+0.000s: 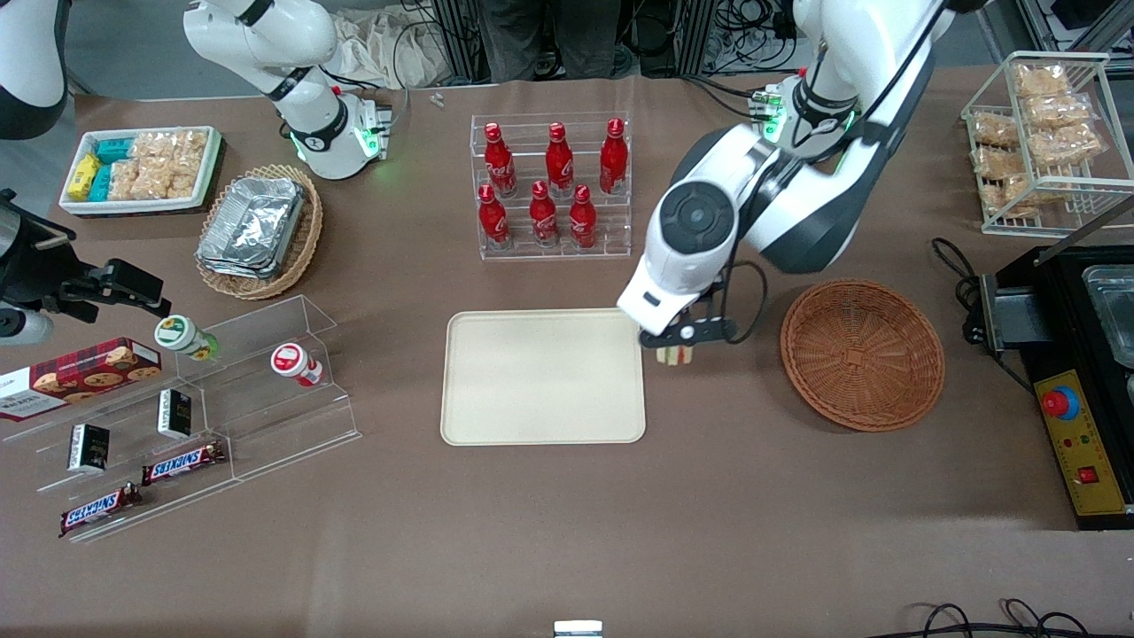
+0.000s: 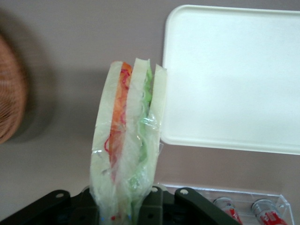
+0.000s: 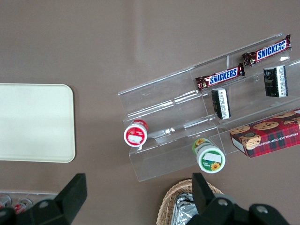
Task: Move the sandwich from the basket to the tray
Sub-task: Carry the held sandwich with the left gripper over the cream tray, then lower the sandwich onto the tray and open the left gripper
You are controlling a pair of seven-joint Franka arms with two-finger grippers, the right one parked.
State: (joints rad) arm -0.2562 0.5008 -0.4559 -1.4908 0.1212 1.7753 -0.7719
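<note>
My left gripper [image 1: 678, 346] is shut on the sandwich [image 1: 673, 355], a plastic-wrapped wedge of white bread with orange and green filling. It hangs above the brown table, between the cream-beige tray [image 1: 542, 376] and the round reddish-brown basket [image 1: 862, 354], close to the tray's edge. In the left wrist view the sandwich [image 2: 129, 136] stands out from my gripper [image 2: 123, 206], with the tray's corner [image 2: 225, 75] just beside it and the basket's rim [image 2: 10, 89] farther off. The basket holds nothing.
A clear rack of red bottles [image 1: 549, 186] stands farther from the front camera than the tray. A black appliance with a red button [image 1: 1076, 390] sits at the working arm's end. A paler basket with foil containers [image 1: 259, 229] and clear snack shelves [image 1: 190, 416] lie toward the parked arm's end.
</note>
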